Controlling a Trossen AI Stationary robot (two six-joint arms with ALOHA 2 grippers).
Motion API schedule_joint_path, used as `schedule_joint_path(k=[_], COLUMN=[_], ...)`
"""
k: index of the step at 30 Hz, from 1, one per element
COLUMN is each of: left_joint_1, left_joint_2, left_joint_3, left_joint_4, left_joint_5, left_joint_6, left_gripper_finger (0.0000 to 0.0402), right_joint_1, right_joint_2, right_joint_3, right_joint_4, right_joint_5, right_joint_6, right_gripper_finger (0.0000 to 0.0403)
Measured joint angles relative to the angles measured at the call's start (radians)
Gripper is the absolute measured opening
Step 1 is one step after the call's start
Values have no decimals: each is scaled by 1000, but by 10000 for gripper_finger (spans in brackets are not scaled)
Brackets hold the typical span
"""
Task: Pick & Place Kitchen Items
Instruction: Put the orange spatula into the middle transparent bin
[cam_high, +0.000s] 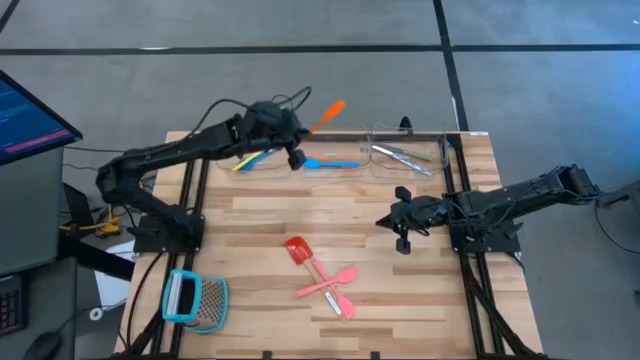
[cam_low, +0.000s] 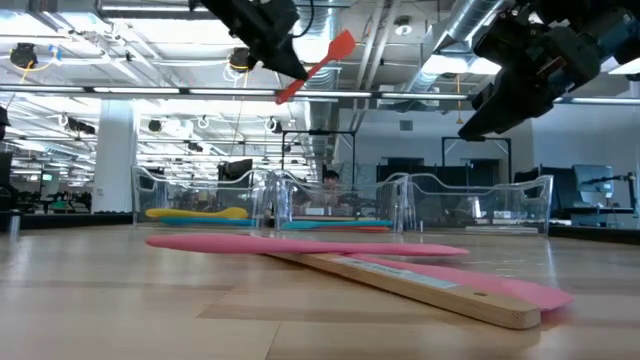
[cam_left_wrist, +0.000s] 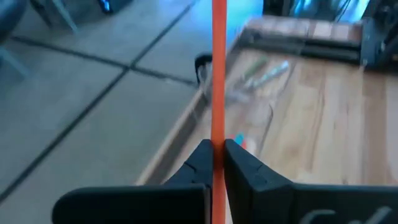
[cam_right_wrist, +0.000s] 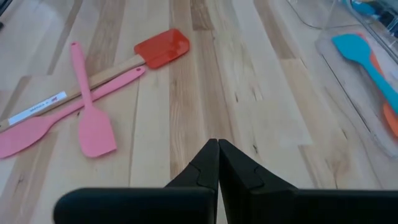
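Observation:
My left gripper (cam_high: 303, 132) is shut on an orange spatula (cam_high: 328, 112), high over the far clear tray (cam_high: 345, 172); it also shows in the low view (cam_low: 322, 62). In that tray lie yellow (cam_high: 250, 160) and blue (cam_high: 335, 162) utensils. My right gripper (cam_high: 400, 225) is shut and empty above the table's right middle. A red-headed spatula (cam_high: 297, 250) and two pink utensils (cam_high: 330, 285) lie flat on the table, crossing each other; they also show in the right wrist view (cam_right_wrist: 158, 48) (cam_right_wrist: 93, 124). My left gripper pinches the orange spatula's slim handle (cam_left_wrist: 218, 134) between its two fingers (cam_left_wrist: 244, 163). The handle runs straight out past the fingertips. The spatula is lifted clear, slanting upward, its head (cam_low: 341, 45) highest and beyond the table's far edge.
A second clear tray (cam_high: 440, 165) at the far right holds silvery metal pieces (cam_high: 405, 155). A teal-framed mesh tool (cam_high: 195, 300) lies at the near left. Black frame rails (cam_high: 470, 270) run along the table's left and right sides. Bare wood (cam_high: 250, 215) lies in the middle.

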Motion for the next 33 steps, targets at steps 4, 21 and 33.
schedule_joint_path(k=[4,21,33], left_joint_1=[5,129,151], left_joint_2=[52,379,435], left_joint_3=[3,87,88], left_joint_4=[138,135,98], left_joint_5=[36,162,189], left_joint_6=[72,96,69], left_gripper_finger=[1,2,2], right_joint_1=[0,43,48], right_joint_2=[0,0,0], right_joint_3=[0,0,0], right_joint_4=[2,3,7], right_joint_5=[0,0,0], right_joint_6=[2,90,90], right_gripper_finger=[1,1,1])
